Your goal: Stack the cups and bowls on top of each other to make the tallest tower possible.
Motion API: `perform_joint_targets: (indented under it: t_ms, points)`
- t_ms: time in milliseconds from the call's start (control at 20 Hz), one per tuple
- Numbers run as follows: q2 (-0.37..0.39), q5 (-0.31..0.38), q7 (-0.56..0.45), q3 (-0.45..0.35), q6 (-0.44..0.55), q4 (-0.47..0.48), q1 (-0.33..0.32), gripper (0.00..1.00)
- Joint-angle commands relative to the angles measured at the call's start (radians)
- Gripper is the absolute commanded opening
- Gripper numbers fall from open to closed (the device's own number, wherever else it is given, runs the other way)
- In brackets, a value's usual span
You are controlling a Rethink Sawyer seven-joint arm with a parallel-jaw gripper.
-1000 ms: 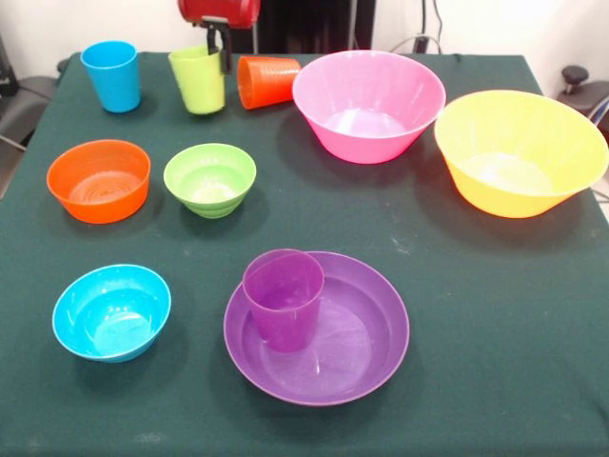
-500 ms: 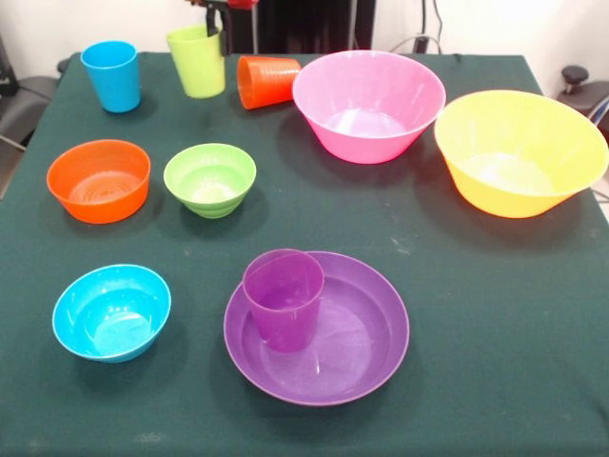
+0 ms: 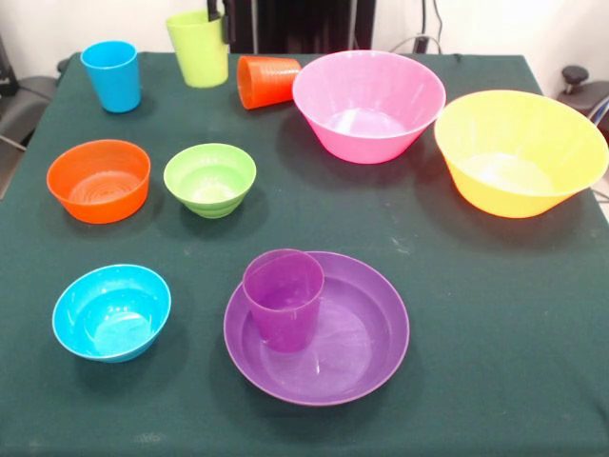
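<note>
Purple cup [image 3: 283,297] upright in the wide purple bowl [image 3: 366,357] nearest, blue bowl [image 3: 111,311] beside it, orange bowl [image 3: 98,180] and green bowl [image 3: 209,179] mid-worktop, yellow bowl [image 3: 519,152], pink bowl [image 3: 368,105], orange cup [image 3: 266,81] on its side, blue cup [image 3: 111,75], lime green cup [image 3: 198,48] raised, pincer [image 3: 217,11] barely showing at its rim, grip impossible to tell.

Four cups: blue cup [image 3: 112,75] upright at the far left; lime green cup [image 3: 199,48] upright and raised clear of the cloth, pinched at its rim; orange cup [image 3: 265,81] tipped on its side (mouth facing left), just beside the large pink bowl [image 3: 368,105]; purple cup [image 3: 283,298] upright inside the wide shallow purple bowl [image 3: 371,333], against its left rim. Large yellow bowl [image 3: 519,150] upright at the right. Small orange bowl [image 3: 98,180] and small green bowl [image 3: 209,178] side by side, small blue bowl [image 3: 111,311] nearer. Nothing else stacked yet.
</note>
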State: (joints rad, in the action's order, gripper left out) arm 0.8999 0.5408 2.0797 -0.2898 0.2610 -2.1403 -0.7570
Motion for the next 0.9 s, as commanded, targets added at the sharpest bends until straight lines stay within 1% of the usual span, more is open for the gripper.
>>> perform_joint_targets:
  t_ms: [50, 150, 250, 600, 900]
  points:
    - [0.074, -0.113, -0.051, -0.146, 0.203, 0.035, 0.065, 0.0]
    - [0.076, -0.135, -0.036, -0.146, 0.23, 0.069, 0.092, 0.0]
    - [0.067, -0.147, -0.006, -0.13, 0.249, 0.115, 0.132, 0.0]
    - [-0.018, -0.143, 0.102, -0.031, 0.281, 0.31, 0.296, 0.0]
    - [-0.109, -0.153, 0.154, 0.039, 0.315, 0.476, 0.407, 0.0]
